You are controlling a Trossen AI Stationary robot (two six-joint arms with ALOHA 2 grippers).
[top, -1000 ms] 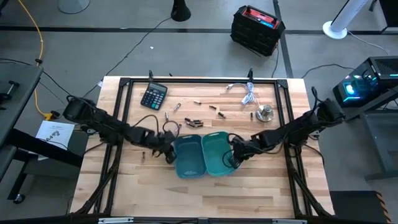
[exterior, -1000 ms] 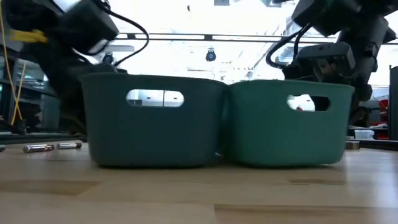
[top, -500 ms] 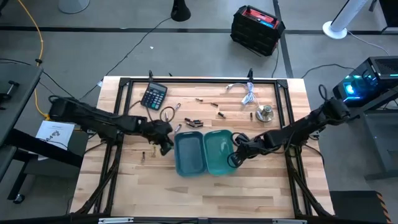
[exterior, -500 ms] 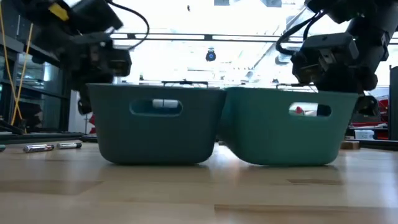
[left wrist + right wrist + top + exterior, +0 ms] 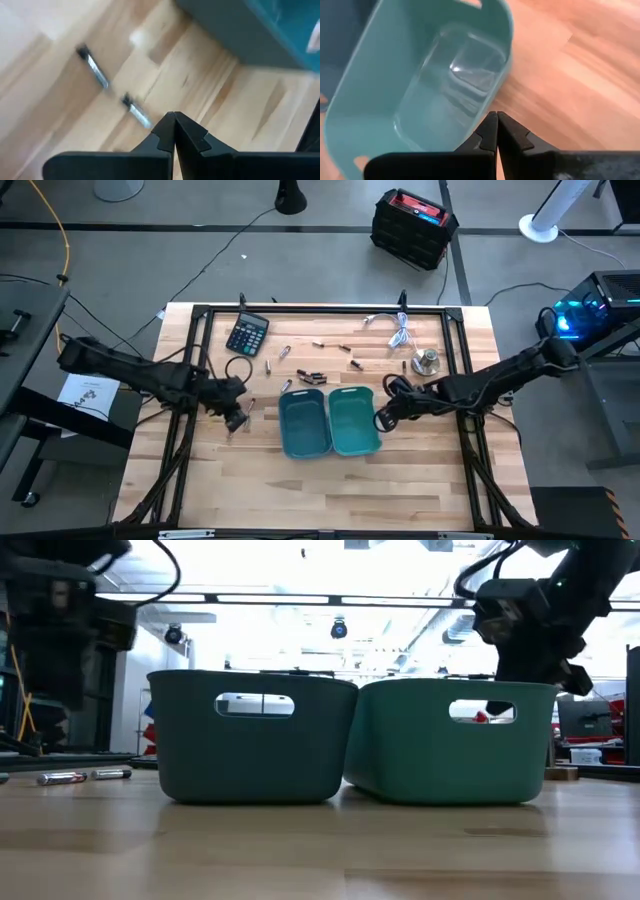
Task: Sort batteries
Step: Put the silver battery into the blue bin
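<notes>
Claw tips on both arms are clenched and empty: left claw (image 5: 236,417), right claw (image 5: 384,417).

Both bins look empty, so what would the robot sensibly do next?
Probably open the left tool and lower it onto the nearest of the two batteries ahead of it: it is shut and empty, and the teal bin holds nothing.

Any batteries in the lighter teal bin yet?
No: the right wrist view looks straight into the lighter teal bin and its floor is bare.
</notes>
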